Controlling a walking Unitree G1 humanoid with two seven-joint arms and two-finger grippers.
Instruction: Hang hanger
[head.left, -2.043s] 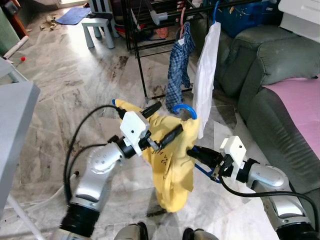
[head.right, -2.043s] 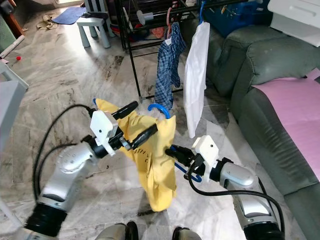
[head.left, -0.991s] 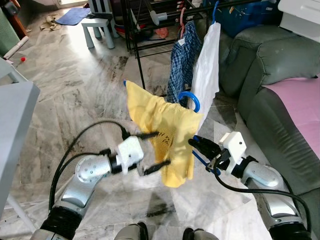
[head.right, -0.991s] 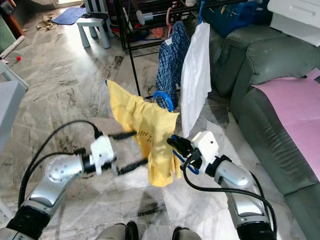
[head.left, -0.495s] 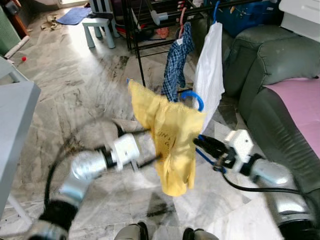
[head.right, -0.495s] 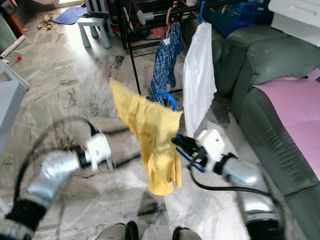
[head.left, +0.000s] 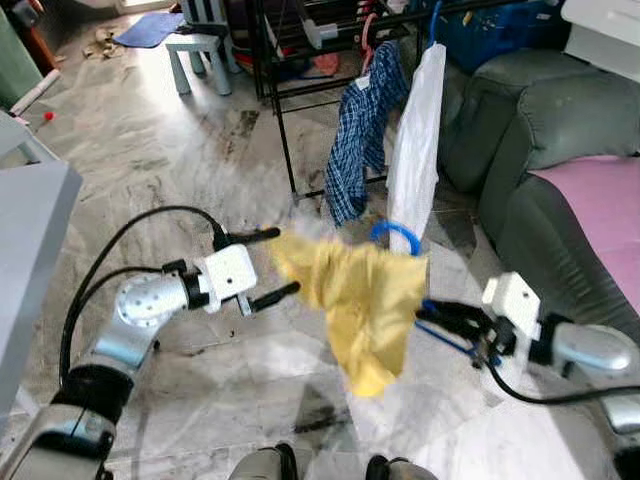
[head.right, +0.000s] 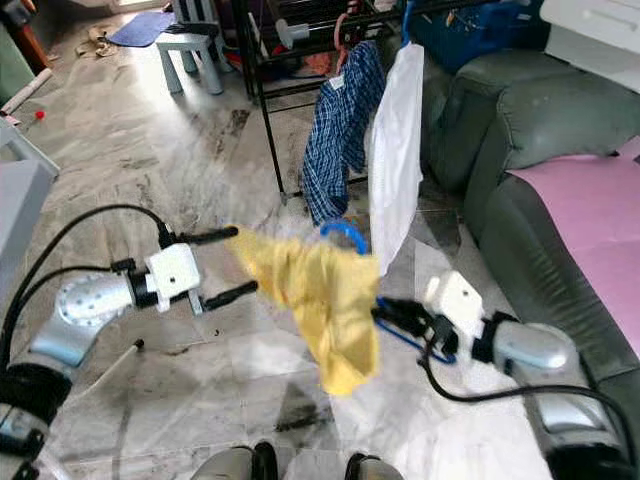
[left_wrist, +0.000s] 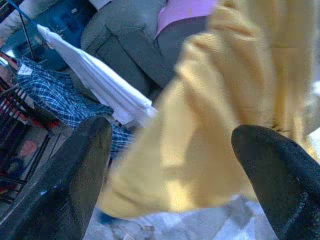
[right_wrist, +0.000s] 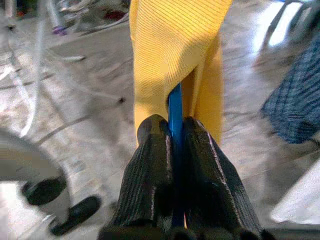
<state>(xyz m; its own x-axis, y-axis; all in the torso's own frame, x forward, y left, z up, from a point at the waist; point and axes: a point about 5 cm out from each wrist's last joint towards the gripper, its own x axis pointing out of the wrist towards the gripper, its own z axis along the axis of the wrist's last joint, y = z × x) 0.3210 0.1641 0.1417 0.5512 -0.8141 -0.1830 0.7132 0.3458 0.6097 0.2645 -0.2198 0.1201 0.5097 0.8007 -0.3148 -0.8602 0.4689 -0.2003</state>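
Observation:
A yellow shirt hangs on a blue hanger whose hook rises above the collar. The shirt is blurred and swings out to one side. My right gripper is shut on the hanger's lower bar; in the right wrist view the fingers pinch the blue hanger under the yellow cloth. My left gripper is open just left of the shirt, with nothing between its fingers. A black drying rack stands ahead with a plaid garment and a white garment hung on it.
A grey-green sofa with a pink cover runs along the right. A grey table edge juts in at the left. A small grey stool stands far back. Marble floor lies between me and the rack.
My left gripper has let go of the shirt and drawn back to the left, open. The right gripper has carried the hanger to the right, and the shirt now swings.

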